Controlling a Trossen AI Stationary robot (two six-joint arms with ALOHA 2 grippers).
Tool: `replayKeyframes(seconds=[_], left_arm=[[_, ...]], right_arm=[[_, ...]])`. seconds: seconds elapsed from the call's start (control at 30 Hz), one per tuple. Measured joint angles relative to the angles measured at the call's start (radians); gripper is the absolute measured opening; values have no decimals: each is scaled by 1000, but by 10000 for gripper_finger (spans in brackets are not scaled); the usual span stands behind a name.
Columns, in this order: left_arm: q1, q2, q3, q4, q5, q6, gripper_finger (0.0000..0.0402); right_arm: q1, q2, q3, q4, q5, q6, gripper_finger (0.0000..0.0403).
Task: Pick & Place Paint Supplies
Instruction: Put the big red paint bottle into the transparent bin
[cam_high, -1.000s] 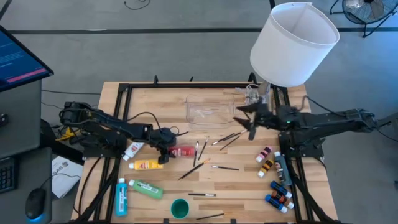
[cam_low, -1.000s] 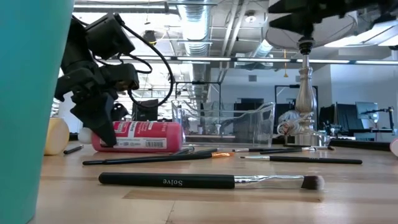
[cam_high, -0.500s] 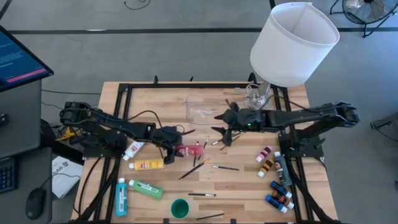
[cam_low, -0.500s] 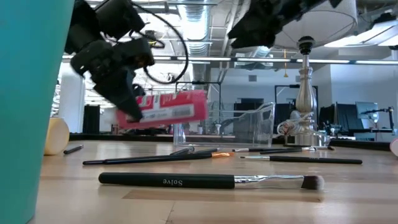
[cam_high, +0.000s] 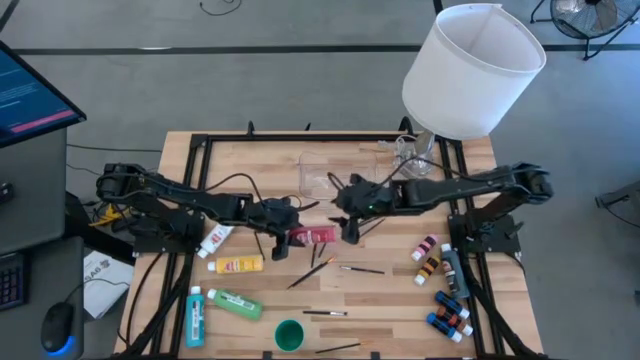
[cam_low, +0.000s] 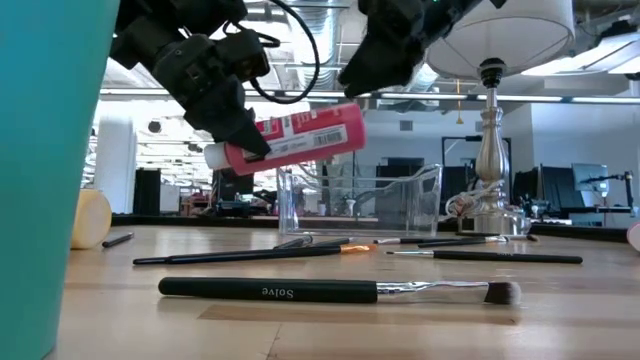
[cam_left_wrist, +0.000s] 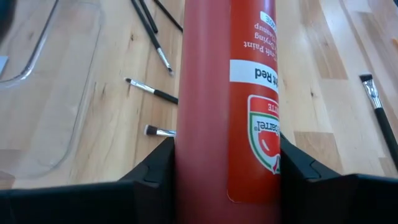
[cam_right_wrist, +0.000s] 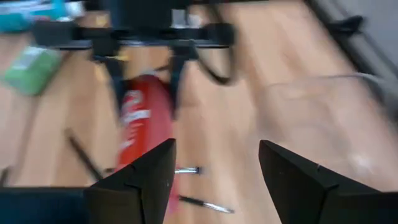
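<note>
High view: left tool clamped on red paint bottle near bench centre, just in front of clear tray; right tool at the bottle's right end, fingers spread.

Low view: bottle lifted clear off the bench, tilted, cap end lower, above brushes.

Left wrist view: red bottle gripped between both fingers.

Right wrist view: fingers apart, holding nothing, bottle ahead in the other tool.

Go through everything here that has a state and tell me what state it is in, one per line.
red paint bottle: lifted off the table, tilted, gripped near its white cap
left gripper: shut on the red paint bottle
right gripper: open, beside the bottle's far end
clear plastic tray: upright, looks empty
green cup: upright
green paint bottle: lying down
</note>
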Motion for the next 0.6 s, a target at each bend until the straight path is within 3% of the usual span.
replayKeyframes(seconds=[0.13,0.6], left_arm=[[0,0,0,0,-5,0,138],[-14,0,0,2,-12,2,138]], right_arm=[[42,28,31,-29,-65,-18,233],[77,157,152,-125,-44,-10,275]])
